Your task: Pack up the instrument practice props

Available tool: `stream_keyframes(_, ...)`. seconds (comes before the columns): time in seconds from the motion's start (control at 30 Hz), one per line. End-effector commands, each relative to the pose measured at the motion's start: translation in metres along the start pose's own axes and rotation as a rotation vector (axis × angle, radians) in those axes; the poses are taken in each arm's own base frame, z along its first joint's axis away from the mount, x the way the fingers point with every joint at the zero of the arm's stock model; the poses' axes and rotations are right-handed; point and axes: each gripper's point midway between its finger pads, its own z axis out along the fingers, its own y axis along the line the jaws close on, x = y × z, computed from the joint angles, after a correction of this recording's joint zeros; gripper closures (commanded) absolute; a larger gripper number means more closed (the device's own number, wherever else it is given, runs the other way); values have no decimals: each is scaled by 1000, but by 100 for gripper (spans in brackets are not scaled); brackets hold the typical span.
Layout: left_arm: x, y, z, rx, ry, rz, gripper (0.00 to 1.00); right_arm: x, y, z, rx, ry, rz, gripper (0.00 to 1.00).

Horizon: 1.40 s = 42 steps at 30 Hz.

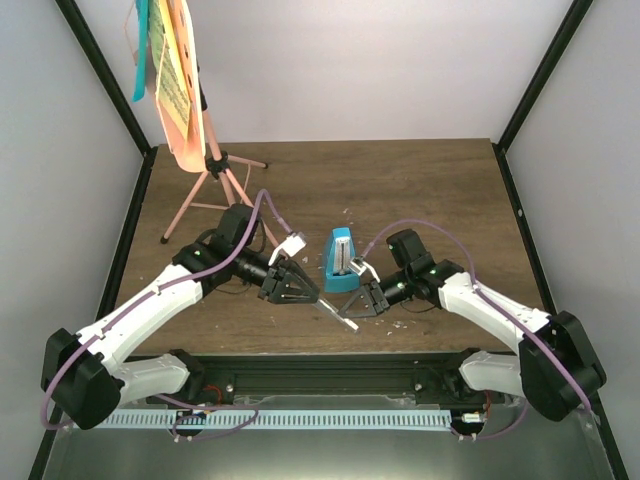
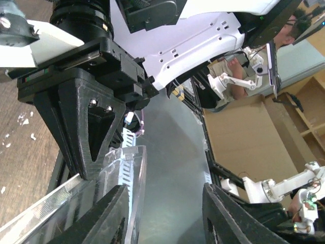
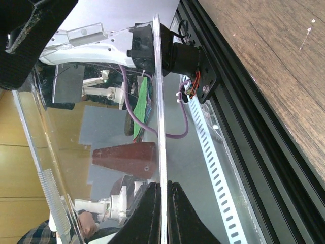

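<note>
- Fingers of the right gripper (image 3: 163,187) are pinched together on the edge of the clear cover (image 3: 159,91), over the table (image 1: 400,190).
- Left gripper (image 2: 165,203) fingers stand apart, the cover just beside one.
- Blue metronome (image 1: 341,258) stands upright mid-table, just beyond both grippers.
- Music stand (image 1: 190,205), holding sheets (image 1: 175,75), stands far left.

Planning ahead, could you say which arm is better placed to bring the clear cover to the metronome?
Probably right: the right gripper pinches the clear cover beside the metronome; the left gripper is open.
</note>
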Motion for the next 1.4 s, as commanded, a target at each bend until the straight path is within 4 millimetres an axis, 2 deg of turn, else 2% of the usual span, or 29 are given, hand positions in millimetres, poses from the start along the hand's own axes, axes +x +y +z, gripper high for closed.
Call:
stream_keyframes(0.0, 10, -13, 3, 70, 30, 9, 62, -11, 7, -1, -7, -19, -25, 99)
stream_keyframes(0.17, 13, -15, 4, 78, 38, 15, 62, -13, 9, 0, -25, -15, -20, 99)
stream_keyframes(0.53, 16, -13, 4, 47, 41, 33, 92, -20, 14, 0, -42, -12, -16, 99)
stream_keyframes(0.77, 17, -13, 5, 48, 42, 27, 98, -21, 11, 0, -30, -19, -22, 99)
stream_keyframes(0.9, 17, -11, 4, 27, 37, 24, 100, -30, 6, -3, 52, -62, -66, 99)
stream_keyframes(0.93, 16, -9, 4, 14, 36, 25, 100, -32, 7, -4, 67, -78, -79, 97)
stream_keyframes(0.97, 16, -7, 4, 1, 35, 23, 100, -36, 7, -5, 81, -96, -94, 88)
stream_keyframes(1.0, 16, -5, 4, -9, 36, 19, 100, -40, 6, -7, 104, -119, -104, 75)
stream_keyframes(1.03, 16, -2, 4, -21, 34, 15, 100, -43, 4, -8, 127, -141, -110, 56)
stream_keyframes(1.13, 11, 4, 4, -59, 12, 12, 100, -48, 3, -11, 157, -179, -132, 31)
stream_keyframes(1.27, 2, 9, 2, -101, -47, 14, 100, -57, 1, -22, 241, -256, -161, 13)
stream_keyframes(1.33, -2, 13, 1, -133, -81, 9, 100, -66, 0, -36, 310, -329, -169, 2)
stream_keyframes(1.37, -5, 16, 0, -147, -99, 11, 100, -74, -2, -47, 357, -386, -163, 0)
